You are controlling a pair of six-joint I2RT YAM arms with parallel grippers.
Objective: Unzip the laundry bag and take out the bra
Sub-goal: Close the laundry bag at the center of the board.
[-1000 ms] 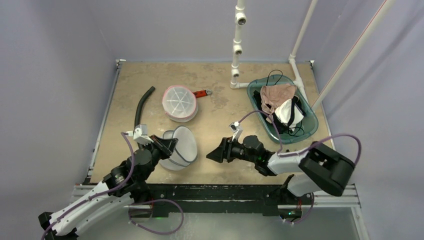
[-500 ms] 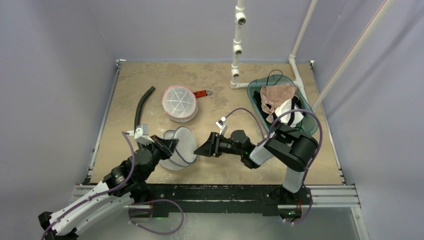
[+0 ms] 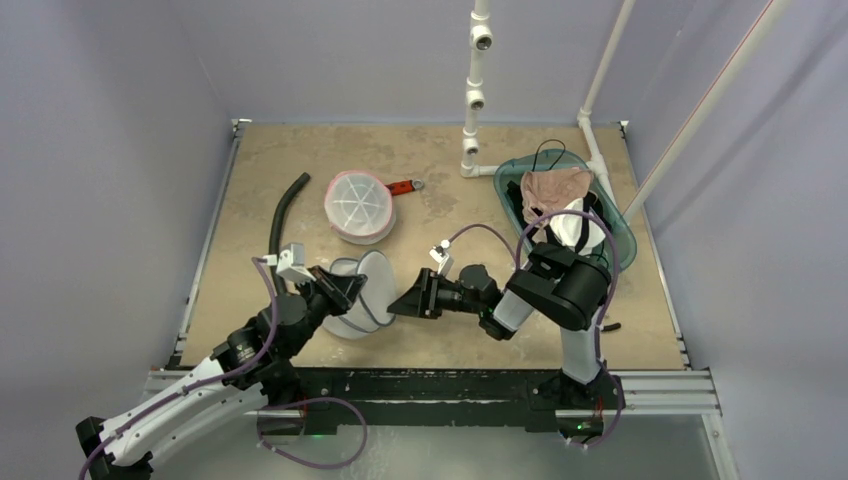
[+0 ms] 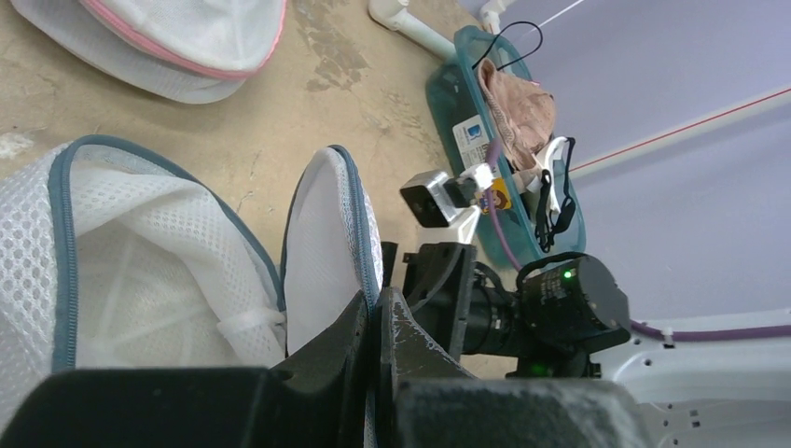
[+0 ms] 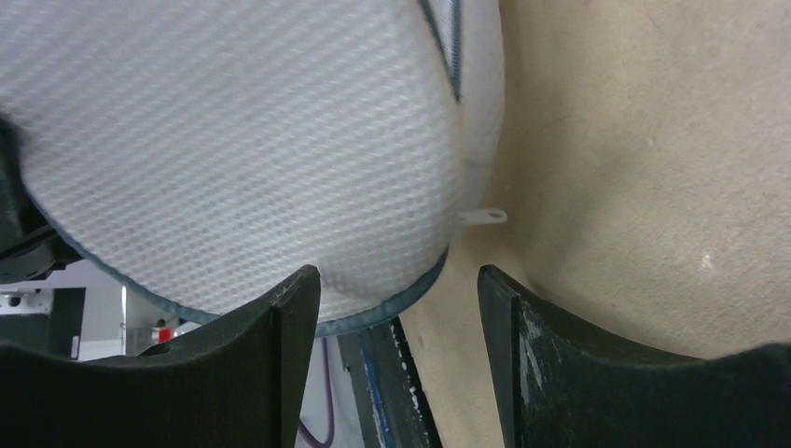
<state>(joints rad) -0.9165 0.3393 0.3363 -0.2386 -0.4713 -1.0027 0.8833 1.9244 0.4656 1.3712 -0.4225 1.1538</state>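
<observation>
Surface: mottled tan tabletop (image 3: 440,150).
Room: pale lilac walls (image 3: 120,100); white pipe frame (image 3: 474,95) at the back.
Laundry bag (image 3: 362,290): near table edge, between both grippers.
Left gripper (image 3: 343,288): clamped on the bag's grey rim.
Right gripper (image 3: 400,303): jaws apart, just beside the bag.

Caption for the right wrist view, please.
Right gripper, jaws open, faces the grey-trimmed white mesh laundry bag, a small white zipper tab poking out over the tan table.
</observation>
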